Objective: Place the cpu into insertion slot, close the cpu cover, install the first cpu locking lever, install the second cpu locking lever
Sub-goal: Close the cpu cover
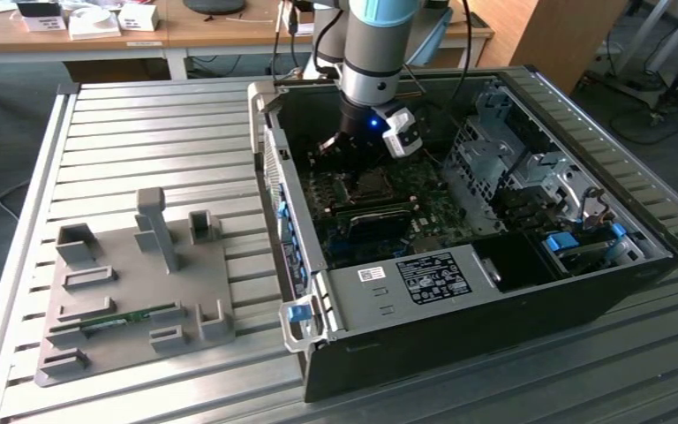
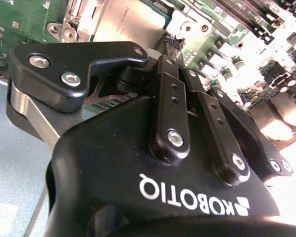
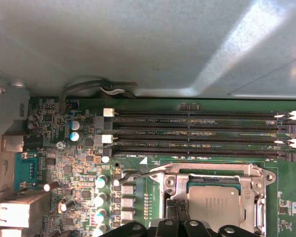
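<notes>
1st wrist view: cpu [image 3: 221, 203] seated in insertion slot [image 3: 186, 193], lower right of frame, cpu cover [image 3: 212, 169] down. Fingers [image 3: 172, 211] pinched together at cover edge. Ext. view: gripper [image 1: 342, 146] inside PC case [image 1: 457, 291], upper centre.

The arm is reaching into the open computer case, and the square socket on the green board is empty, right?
Not quite: the socket is not empty. In the first wrist view a grey chip lies in it, inside its metal frame. The arm does reach into the open case.
</notes>
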Robot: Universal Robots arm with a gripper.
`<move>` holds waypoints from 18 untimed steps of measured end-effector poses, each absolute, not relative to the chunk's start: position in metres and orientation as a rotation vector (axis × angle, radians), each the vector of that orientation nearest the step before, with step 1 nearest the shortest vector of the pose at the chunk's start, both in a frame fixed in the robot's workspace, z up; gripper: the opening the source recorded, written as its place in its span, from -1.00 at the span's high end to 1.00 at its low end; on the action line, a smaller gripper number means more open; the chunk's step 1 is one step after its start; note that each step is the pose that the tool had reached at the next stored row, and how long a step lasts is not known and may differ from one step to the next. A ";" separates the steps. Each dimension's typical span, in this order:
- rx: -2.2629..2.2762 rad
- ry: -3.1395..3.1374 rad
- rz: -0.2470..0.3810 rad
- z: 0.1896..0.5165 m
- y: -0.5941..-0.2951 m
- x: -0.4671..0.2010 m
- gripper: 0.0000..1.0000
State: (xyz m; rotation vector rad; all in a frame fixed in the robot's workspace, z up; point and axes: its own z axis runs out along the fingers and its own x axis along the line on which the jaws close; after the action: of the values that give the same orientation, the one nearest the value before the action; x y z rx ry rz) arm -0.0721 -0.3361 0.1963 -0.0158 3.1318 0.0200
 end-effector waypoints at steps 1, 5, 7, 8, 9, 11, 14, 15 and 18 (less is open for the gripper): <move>-0.016 3.131 0.021 0.197 -0.336 -0.072 0.79; -0.016 3.130 0.025 0.199 -0.335 -0.072 0.79; -0.016 3.131 0.022 0.202 -0.335 -0.072 0.79; -0.016 3.131 0.023 0.202 -0.335 -0.072 0.79; -0.016 3.131 0.022 0.203 -0.335 -0.072 0.79; -0.016 3.131 0.022 0.206 -0.335 -0.072 0.79; -0.016 3.131 0.022 0.209 -0.335 -0.072 0.79; -0.016 3.131 0.022 0.211 -0.335 -0.072 0.79; -0.016 3.131 0.022 0.214 -0.336 -0.072 0.79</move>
State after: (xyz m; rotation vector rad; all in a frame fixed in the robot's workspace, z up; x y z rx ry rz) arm -0.0717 -0.3355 0.2144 -0.0157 3.1308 0.0220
